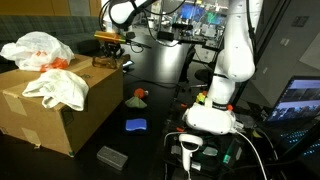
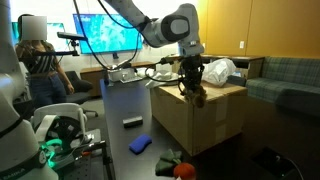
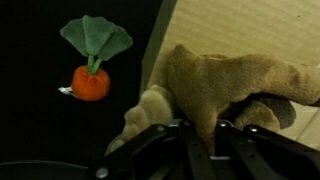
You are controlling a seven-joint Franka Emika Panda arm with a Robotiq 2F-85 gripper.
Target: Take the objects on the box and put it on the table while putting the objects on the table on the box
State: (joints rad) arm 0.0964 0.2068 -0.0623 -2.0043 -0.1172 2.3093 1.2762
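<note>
Pinched shut in the end effector (image 3: 203, 132), a tan plush toy (image 3: 220, 85) hangs over the edge of the cardboard box (image 2: 205, 125). A toy carrot (image 3: 92, 80) lies below on the dark surface (image 3: 35, 140). This looks like the box-to-surface transfer. Next: clear the edge, lower beside the carrot, release.

I can read no words, numbers or brands here. The big screen (image 2: 105, 30) on the far wall glows with pictures too blurred for me to make out. The same goes for the laptop screen (image 1: 300, 100) at the edge of an exterior view. Any print on the cardboard box (image 2: 210, 120) is too small for me to read.
</note>
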